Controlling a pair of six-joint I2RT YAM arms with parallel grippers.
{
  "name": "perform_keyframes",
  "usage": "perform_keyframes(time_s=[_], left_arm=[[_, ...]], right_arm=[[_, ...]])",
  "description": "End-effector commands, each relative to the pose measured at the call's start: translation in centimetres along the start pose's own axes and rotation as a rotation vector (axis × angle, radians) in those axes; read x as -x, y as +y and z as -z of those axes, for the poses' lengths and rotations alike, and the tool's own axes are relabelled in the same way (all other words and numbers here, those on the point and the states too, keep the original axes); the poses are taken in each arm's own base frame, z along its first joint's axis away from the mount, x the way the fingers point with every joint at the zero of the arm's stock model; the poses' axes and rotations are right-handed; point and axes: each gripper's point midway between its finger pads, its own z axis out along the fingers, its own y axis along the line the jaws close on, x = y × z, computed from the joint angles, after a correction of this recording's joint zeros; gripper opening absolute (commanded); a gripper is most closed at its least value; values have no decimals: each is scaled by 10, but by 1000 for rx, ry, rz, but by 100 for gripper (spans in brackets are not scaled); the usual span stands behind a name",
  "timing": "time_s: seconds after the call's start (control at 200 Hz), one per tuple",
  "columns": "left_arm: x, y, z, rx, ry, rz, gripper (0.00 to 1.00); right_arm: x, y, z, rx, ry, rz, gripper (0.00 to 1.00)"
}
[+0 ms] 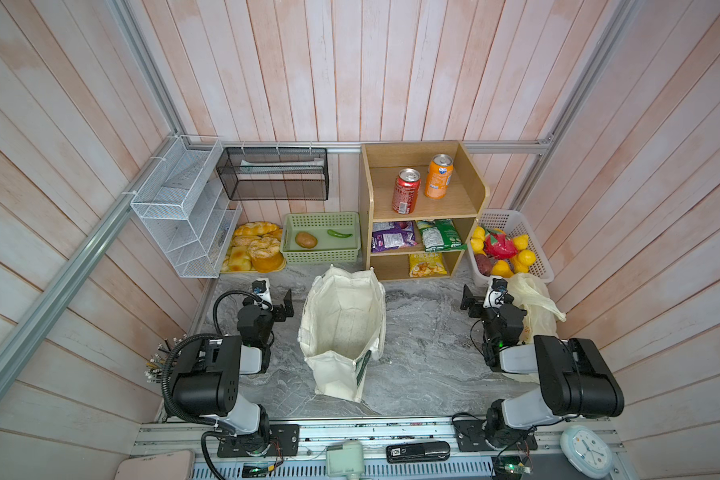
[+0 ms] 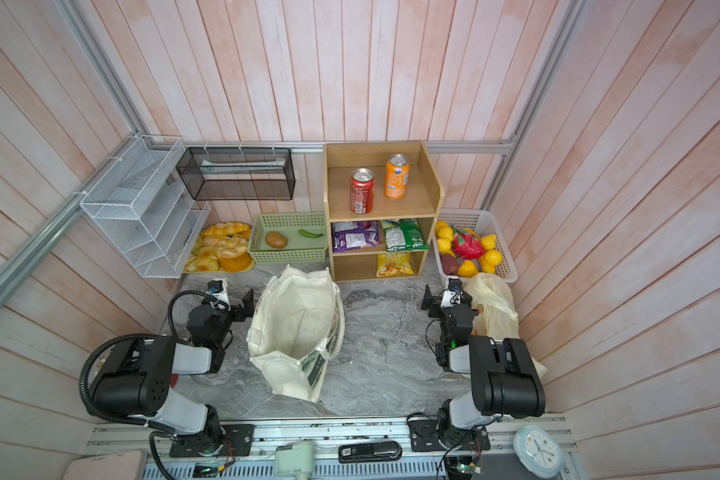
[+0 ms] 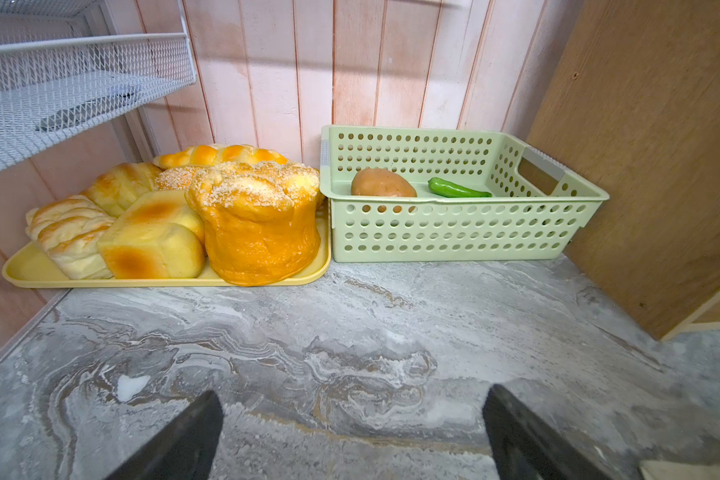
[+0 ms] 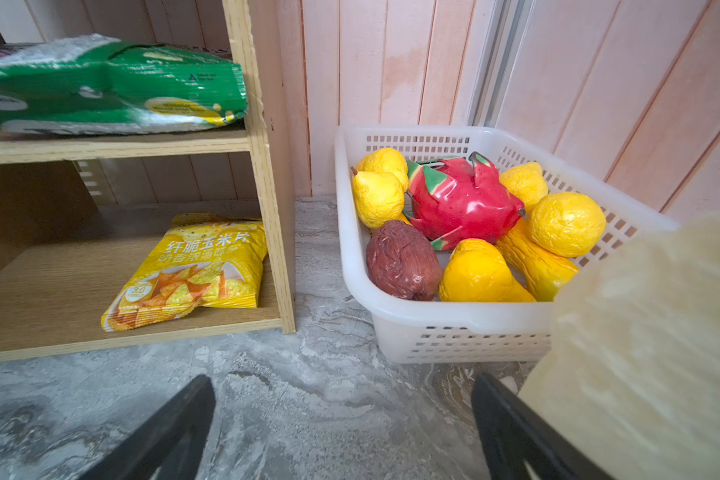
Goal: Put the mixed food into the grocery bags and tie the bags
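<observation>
empty, wide-open black left gripper [image 3: 352, 392] and right gripper [image 4: 341, 378] are held low, so the thin pale-yellow plastic bag [image 4: 641, 353] beside the latter could be snagged.

Mock grocery stall, robot test booth.
Wooden shelf [image 1: 458, 205] is displaying snack packets [image 1: 393, 237]; green basket [image 1: 321, 256] and white basket [image 1: 500, 219] are holding produce [image 1: 306, 239]; aluminium framing [image 1: 504, 147] is edging plank walls [image 1: 350, 62].

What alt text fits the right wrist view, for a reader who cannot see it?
A white basket of yellow fruit, a red dragon fruit and a brown fruit stands on the table beside a wooden shelf. The shelf holds a yellow snack packet below a green packet. The open right claw is empty, a pale plastic bag beside it.
</observation>
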Motion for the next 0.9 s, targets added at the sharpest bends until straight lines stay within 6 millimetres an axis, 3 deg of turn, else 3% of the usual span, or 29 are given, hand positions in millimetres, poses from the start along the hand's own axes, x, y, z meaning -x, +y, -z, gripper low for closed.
perform_keyframes(time_s=[0.0,0.305,0.38,0.475,0.595,0.66,0.745,0.895], left_arm=[[10,0,-1,0,-30,-3,100],[11,0,-1,1,-34,-4,100],[14,1,2,6,-51,-4,100],[24,12,-3,71,-10,22,100],[44,45,-4,267,44,120,100],[53,52,-1,311,54,160,100],[70,54,6,334,34,244,100],[112,29,10,209,86,354,100]], right_arm=[[-9,0,0,7,28,-15,98],[-9,0,0,6,29,-15,98],[3,-7,2,-31,-19,-32,98],[17,-15,7,-85,-6,-50,98],[37,-27,10,-162,40,-174,98],[48,-20,13,-124,45,-280,98],[61,-15,21,-102,30,-545,98],[105,45,41,253,3,-567,98]])
